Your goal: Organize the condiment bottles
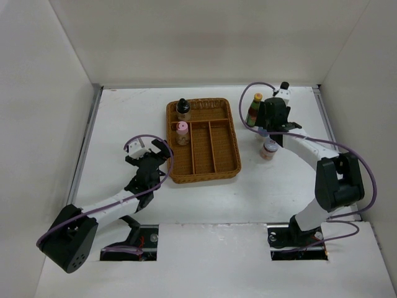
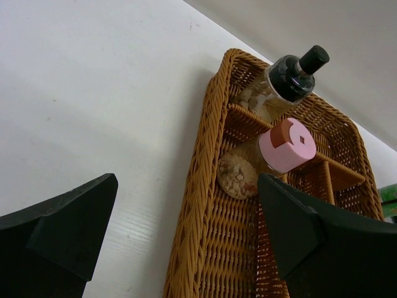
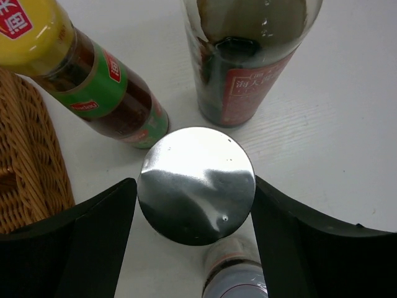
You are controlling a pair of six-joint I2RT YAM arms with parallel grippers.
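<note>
A brown wicker tray (image 1: 223, 162) holds a black-capped bottle (image 1: 183, 108) and a pink-capped bottle (image 1: 182, 131) in its left compartments; both also show in the left wrist view (image 2: 291, 74) (image 2: 286, 144). My left gripper (image 1: 158, 151) is open and empty beside the tray's left rim (image 2: 201, 186). My right gripper (image 1: 273, 118) is closing around a bottle with a shiny silvery cap (image 3: 196, 185). Around it stand a yellow-capped green bottle (image 3: 93, 81) (image 1: 254, 110), a tall clear bottle (image 3: 248, 62) (image 1: 283, 90) and a short jar (image 3: 239, 280) (image 1: 268, 149).
The tray's middle and right compartments (image 1: 218, 144) hold nothing. White walls close the table at the back and both sides. The right-hand bottles stand close together between the tray and the right wall. Bare table (image 1: 124, 118) lies left of the tray.
</note>
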